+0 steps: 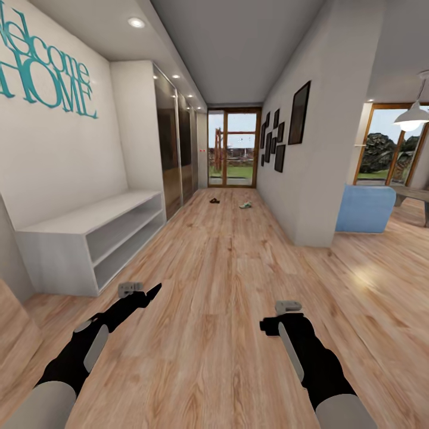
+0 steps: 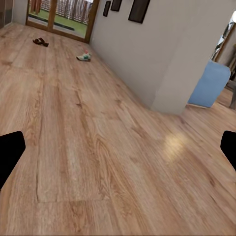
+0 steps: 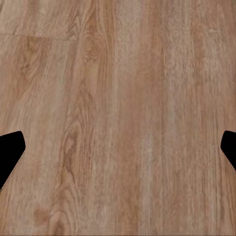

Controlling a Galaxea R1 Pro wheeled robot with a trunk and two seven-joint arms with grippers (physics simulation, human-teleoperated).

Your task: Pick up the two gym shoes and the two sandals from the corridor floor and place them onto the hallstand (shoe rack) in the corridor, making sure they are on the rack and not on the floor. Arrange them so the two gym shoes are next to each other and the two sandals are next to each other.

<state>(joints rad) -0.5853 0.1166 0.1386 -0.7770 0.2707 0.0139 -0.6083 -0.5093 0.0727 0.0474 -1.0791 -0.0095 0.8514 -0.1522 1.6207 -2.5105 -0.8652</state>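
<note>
Far down the corridor floor [image 1: 214, 268], near the glass door, lie the brown sandals [image 1: 214, 201] and a white gym shoe [image 1: 245, 205]. The left wrist view shows them too: sandals [image 2: 41, 42], gym shoe [image 2: 84, 56]. At this distance I cannot tell how many shoes are there. The light-grey hallstand [image 1: 89, 232] stands against the left wall, its bench top and cubbies bare. My left gripper [image 1: 152, 292] hovers low over the planks, open, its fingertips [image 2: 10, 152] wide apart and holding nothing. My right gripper [image 1: 266, 326] is open as well, fingertips [image 3: 10, 152] spread over bare floor.
A mirrored sliding wardrobe [image 1: 176, 155] runs along the left wall beyond the hallstand. The white wall corner [image 1: 316, 196] on the right carries dark picture frames. Past it are a blue armchair [image 1: 364, 208] and an open room. The glass door [image 1: 232, 149] closes the corridor's far end.
</note>
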